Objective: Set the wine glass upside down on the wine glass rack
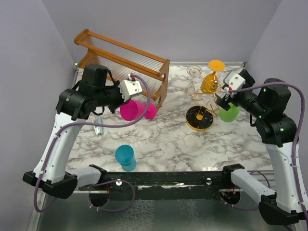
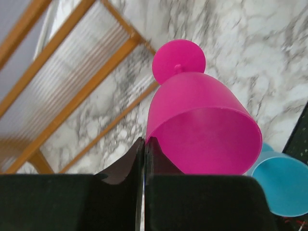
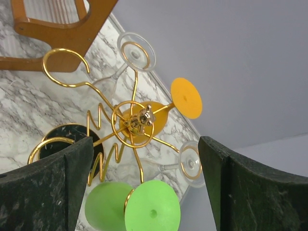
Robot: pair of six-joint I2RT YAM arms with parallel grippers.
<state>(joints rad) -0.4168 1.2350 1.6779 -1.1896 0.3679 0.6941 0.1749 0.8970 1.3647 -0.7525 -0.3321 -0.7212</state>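
Pink glass [image 2: 202,120] is clamped by its rim in the left jaws, right jaws apart at the rack [image 1: 198,118] — next, I judge, carry it upturned to a free hook.

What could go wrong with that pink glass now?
1. The left gripper seems to pinch only the rim of the pink glass; it could slip.
2. The rack already holds a green glass, an orange glass and clear glasses; hanging another may knock one.
3. The open right gripper is close to the green glass and could bump it.
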